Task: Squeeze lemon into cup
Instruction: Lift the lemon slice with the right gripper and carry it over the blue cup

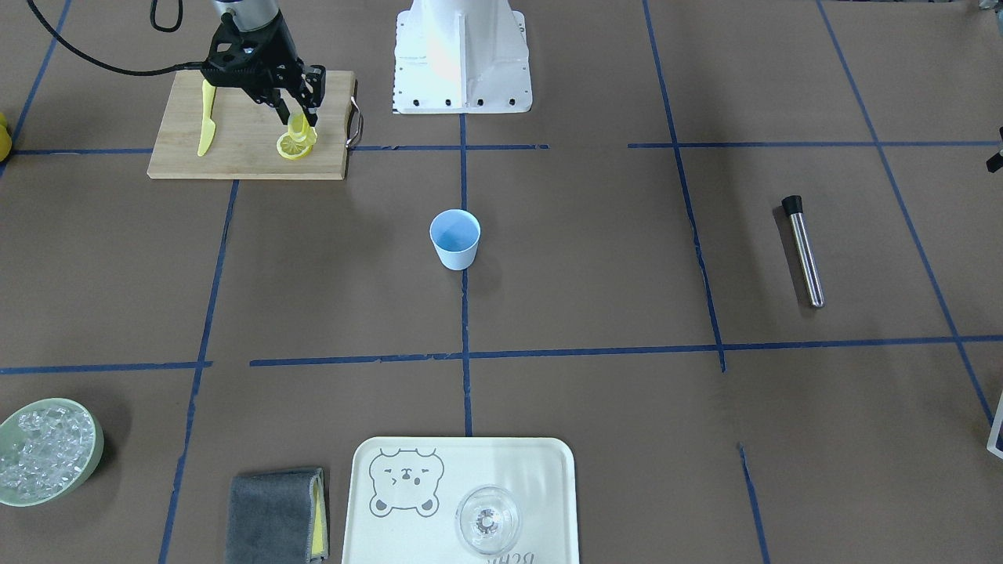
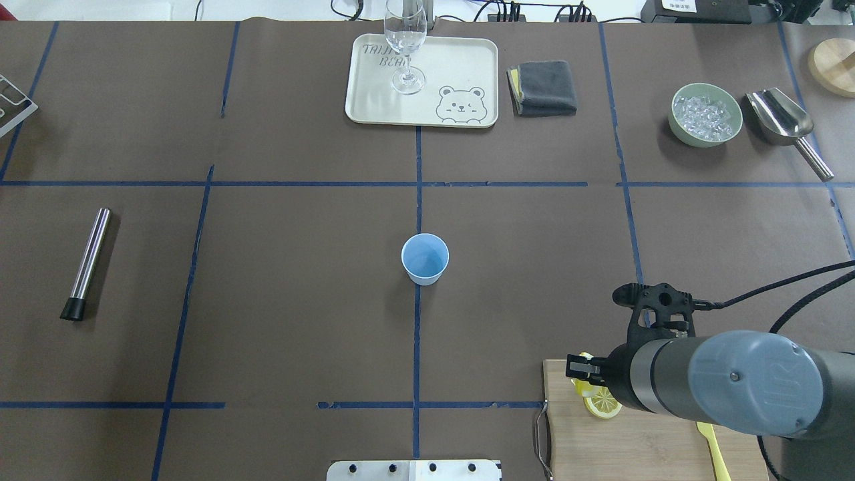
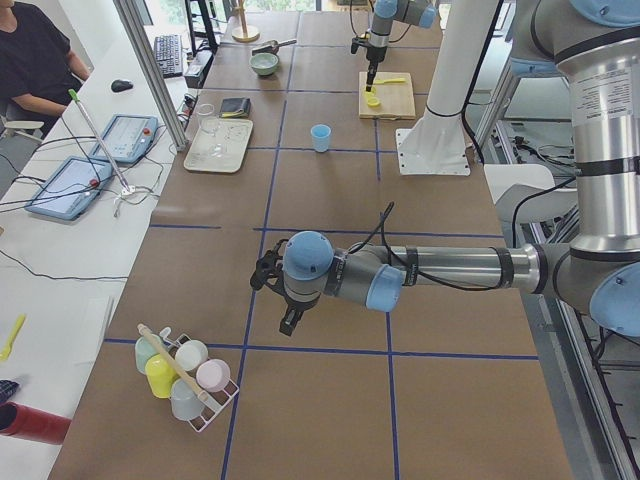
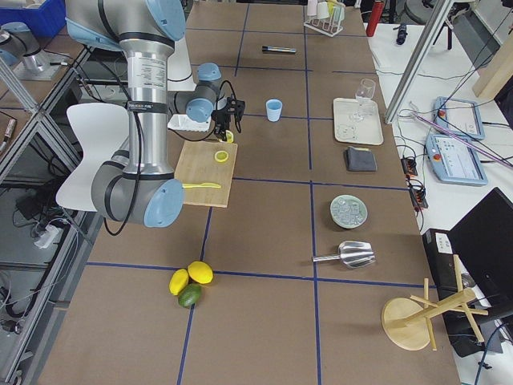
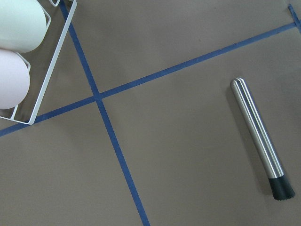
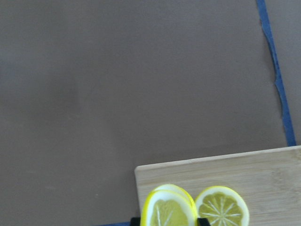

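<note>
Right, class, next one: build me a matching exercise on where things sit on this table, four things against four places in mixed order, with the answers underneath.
Things
1. cup
2. clear glass
3. yellow toy knife
4. ice

Places
A. in the green bowl
B. on the wooden board
C. standing on a blue tape line, mid-table
D. on the bear tray

Pairs: 1-C, 2-D, 3-B, 4-A

The wrist view's lower edge cut off the thin round yellow lemon slice (image 6: 170,213); the left gripper (image 3: 287,322) was wide open and empty.
</note>
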Robot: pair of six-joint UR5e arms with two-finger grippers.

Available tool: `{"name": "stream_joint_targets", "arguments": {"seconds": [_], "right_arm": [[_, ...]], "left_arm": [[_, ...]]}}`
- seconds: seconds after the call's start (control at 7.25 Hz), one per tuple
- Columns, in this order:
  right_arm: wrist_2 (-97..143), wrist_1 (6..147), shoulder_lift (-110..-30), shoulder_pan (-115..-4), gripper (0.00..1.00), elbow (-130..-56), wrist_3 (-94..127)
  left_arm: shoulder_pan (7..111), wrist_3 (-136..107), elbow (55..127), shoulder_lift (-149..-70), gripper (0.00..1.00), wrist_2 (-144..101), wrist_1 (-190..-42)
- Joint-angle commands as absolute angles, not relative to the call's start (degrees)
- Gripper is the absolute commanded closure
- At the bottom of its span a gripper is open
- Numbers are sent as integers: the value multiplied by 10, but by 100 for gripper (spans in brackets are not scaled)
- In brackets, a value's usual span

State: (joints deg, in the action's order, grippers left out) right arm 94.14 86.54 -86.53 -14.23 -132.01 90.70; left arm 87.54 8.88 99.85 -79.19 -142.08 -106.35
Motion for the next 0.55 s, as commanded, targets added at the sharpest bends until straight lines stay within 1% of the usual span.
{"name": "stream_joint_targets", "arguments": {"seconds": [0.0,0.14,0.41], "right_arm": [[946,965,-755,-167,52,-1313,907],[953,993,-698,-189,52,-1294,907],[972,998,-603,-231,51,-1217,908]], "left_arm": [[875,89,998,-792,0,-1420,-1063],[875,90,997,-792,0,-1420,-1063],[875,91,999,-781,0,-1421,-1065]]}}
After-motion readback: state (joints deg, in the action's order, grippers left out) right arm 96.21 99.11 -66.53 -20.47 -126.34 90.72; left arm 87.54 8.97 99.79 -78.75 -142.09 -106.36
